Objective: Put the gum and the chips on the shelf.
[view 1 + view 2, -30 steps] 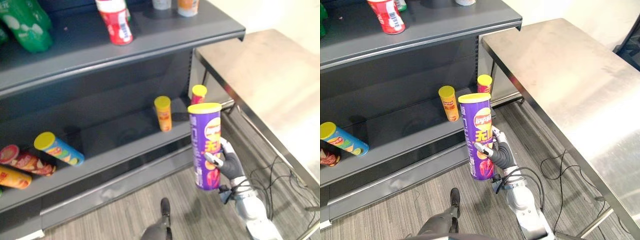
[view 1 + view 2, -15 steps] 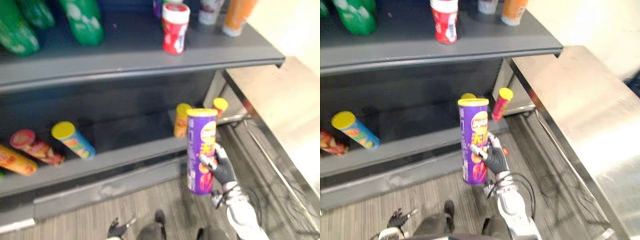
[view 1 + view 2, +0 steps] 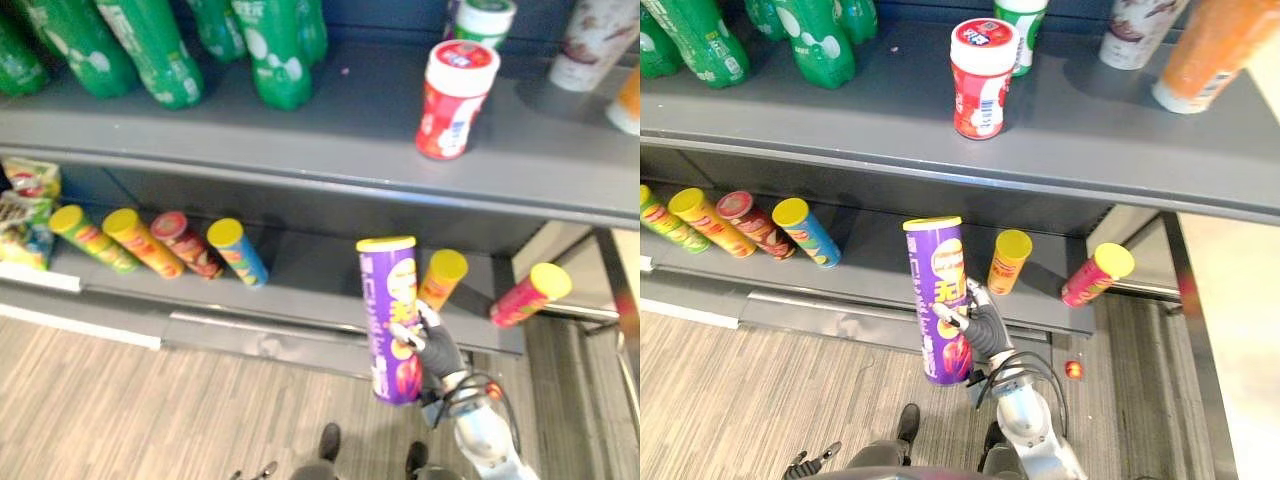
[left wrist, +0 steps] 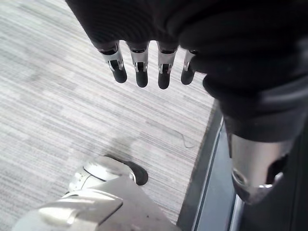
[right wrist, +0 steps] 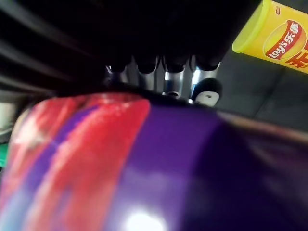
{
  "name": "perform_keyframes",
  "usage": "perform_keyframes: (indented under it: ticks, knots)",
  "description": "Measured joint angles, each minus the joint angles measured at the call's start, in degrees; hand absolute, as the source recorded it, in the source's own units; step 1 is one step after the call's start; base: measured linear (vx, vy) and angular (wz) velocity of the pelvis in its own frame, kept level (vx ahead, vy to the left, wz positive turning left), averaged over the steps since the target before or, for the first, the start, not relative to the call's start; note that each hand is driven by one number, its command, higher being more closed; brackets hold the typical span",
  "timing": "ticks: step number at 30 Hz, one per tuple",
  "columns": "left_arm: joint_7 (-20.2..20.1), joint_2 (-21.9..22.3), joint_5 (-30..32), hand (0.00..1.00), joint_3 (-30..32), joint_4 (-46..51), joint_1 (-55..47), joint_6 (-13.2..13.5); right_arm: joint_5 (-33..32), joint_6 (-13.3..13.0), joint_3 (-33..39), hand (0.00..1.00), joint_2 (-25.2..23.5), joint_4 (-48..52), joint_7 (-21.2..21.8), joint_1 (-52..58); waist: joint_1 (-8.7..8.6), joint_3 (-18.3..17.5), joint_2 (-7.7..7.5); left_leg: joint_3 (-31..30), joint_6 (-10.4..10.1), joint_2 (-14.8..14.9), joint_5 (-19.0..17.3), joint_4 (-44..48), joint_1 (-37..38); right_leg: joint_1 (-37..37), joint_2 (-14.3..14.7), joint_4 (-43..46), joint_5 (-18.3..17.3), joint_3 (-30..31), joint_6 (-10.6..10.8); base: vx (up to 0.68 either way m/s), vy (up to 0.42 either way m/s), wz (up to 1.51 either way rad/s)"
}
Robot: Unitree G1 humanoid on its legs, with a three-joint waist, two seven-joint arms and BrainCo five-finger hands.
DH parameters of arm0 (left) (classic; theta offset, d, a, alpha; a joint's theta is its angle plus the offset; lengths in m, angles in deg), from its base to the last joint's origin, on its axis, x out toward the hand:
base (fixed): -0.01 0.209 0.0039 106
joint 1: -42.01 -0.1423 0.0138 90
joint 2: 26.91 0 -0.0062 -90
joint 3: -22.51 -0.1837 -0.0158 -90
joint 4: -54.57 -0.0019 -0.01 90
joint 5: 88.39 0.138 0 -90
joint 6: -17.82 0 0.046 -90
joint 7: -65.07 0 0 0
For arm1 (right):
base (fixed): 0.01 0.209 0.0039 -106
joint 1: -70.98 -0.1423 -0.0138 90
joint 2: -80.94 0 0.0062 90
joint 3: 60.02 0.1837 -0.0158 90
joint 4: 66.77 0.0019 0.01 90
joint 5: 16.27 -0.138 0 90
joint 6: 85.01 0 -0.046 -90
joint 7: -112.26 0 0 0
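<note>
Chips (image 3: 940, 290), not yet placed: right hand (image 3: 985, 330) is clasping them upright before shelf (image 3: 870, 112); gum (image 3: 980, 80) is apparently already standing on it.

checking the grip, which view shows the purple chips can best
Right eye view: the whole purple chips can is held upright, lid to base, with the right hand curled round it. Left eye view shows much the same. Right wrist view gives a close patch of its wall.

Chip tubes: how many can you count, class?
7: purple tube in the right hand; on the lower shelf, green, orange, red, blue at left, second orange and pink at right. More may be hidden.
</note>
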Motion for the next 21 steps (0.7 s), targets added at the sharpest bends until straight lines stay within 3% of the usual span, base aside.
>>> perform_keyframes:
  ticks: [5,21]
  knots:
    - [0.6,0.4,-2.1,0.0,0.0,0.2,-0.4,0.0,0.0,-0.1,-0.7,1.0,-0.2,-0.7,0.0,-0.6,0.27,-0.1,0.01,5.2,-0.4,0.4,1.2,-0.4,1.4,4.4,0.8,-3.5,-0.3,-2.0,-0.5,0.05,-0.042,0.26]
    - [-0.4,-0.3,-0.6,0.0,-4.2,0.6,-1.2,-0.8,-0.1,0.0,-7.3,1.0,-0.3,3.5,2.9,3.4,0.02,-2.1,0.32,9.6,-0.1,1.8,2.4,-4.9,2.1,2.9,2.1,-4.8,0.6,1.1,-0.8,-0.05,0.011,-0.08]
